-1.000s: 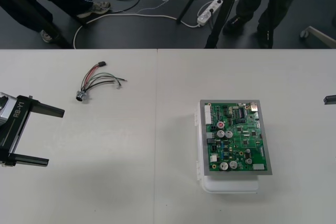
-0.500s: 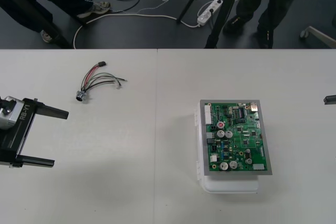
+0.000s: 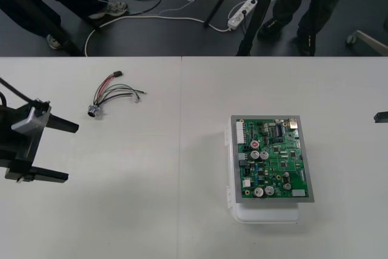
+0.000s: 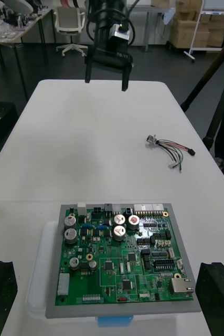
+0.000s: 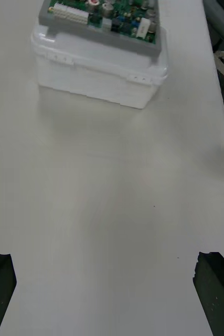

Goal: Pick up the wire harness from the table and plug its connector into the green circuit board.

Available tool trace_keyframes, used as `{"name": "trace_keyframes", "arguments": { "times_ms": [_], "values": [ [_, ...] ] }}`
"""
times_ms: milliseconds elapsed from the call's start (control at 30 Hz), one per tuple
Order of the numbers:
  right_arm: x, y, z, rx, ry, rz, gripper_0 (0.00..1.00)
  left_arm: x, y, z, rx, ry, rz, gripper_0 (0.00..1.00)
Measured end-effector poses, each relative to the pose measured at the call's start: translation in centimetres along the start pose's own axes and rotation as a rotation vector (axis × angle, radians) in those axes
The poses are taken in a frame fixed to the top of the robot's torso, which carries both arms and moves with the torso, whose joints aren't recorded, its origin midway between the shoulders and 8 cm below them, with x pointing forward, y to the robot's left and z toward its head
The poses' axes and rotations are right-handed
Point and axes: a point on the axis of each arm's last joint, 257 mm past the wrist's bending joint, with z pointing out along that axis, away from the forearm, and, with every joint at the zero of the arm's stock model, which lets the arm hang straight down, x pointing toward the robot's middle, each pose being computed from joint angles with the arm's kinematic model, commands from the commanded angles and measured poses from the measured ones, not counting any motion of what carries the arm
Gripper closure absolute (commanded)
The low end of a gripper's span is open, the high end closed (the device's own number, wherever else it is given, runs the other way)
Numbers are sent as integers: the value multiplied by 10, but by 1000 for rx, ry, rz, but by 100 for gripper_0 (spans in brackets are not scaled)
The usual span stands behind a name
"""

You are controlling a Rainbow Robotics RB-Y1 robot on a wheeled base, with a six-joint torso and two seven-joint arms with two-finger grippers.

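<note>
left claw (image 3: pixel 72 152) spread wide, right claw (image 4: pixel 107 265) spread wide

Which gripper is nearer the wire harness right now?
Left. The left gripper, open, is close beside the wire harness on the table's left side; the right gripper is at the right edge, beyond the green circuit board.

The board (image 3: pixel 273 159) is green with small silver and black dots, its rim is grey, and its base (image 3: pixel 267 215) is white. The harness (image 3: pixel 114 94) is red, black and green, with a shiny silver socket (image 3: pixel 93 111). The table (image 3: pixel 151 210) is plain and pale, the left gripper (image 3: pixel 72 153) is black, and the floor (image 3: pixel 182 34) is dark.
</note>
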Motion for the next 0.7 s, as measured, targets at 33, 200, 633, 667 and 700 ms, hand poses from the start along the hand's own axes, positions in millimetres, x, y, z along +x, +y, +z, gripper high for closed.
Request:
{"name": "trace_keyframes", "arguments": {
  "times_ms": [33, 200, 633, 667, 700],
  "values": [
    [1, 0, 0, 1, -1, 3, 0, 1, 2, 0, -9, 16, -39, 0],
    [0, 4, 0, -5, -13, 21, 0, 8, 18, -3, -65, 88, -124, 0],
    [3, 4, 0, 67, -66, 169, 0, 10, 58, 10, -158, 247, -222, 0],
    [5, 3, 1, 75, -70, 181, 0, 9, 61, 12, -163, 248, -271, 0],
    [6, 2, 2, 88, -76, 194, 0, 9, 64, 14, -171, 249, -336, 0]
  ]
}}
